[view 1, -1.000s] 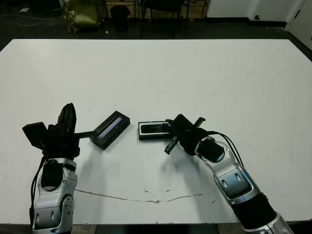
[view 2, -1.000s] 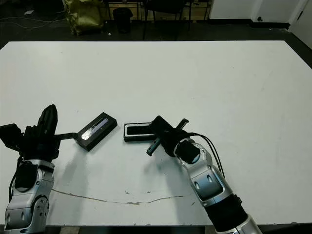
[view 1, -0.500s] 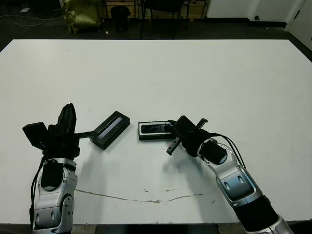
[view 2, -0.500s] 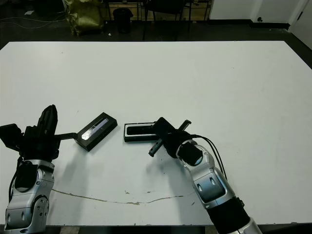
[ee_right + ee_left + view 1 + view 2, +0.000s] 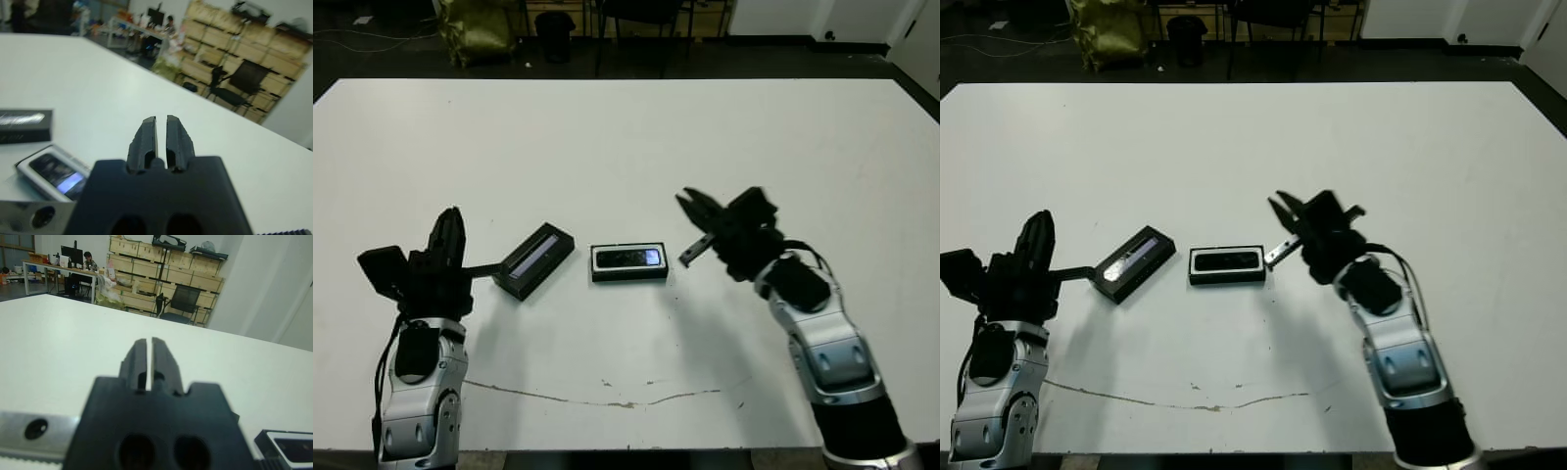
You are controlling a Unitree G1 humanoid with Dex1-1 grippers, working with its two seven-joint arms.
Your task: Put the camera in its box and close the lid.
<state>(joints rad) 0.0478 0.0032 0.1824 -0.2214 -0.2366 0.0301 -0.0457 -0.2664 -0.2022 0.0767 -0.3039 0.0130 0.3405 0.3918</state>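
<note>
Right now the camera sits in its box, and the lid lies off to one side.

Look at the middle of the white table (image 5: 626, 137): the box (image 5: 628, 262) lies flat with its white lining framing the camera (image 5: 628, 258), whose glossy bluish face points up. Just to the robot's left of it, apart from the box and turned at an angle, rests the lid (image 5: 535, 260), grey-lavender stripe up. The right gripper (image 5: 693, 225) hangs above the table just to the right of the box, touching nothing, its two black fingers (image 5: 148, 134) drawn together with only a thin slit between them and nothing in their grip. Over on the left, the left gripper (image 5: 448, 235) is raised near the lid's end, fingers (image 5: 138, 361) likewise pressed nearly together and empty. Shelves of crates and a chair (image 5: 181, 301) show beyond the table.
</note>
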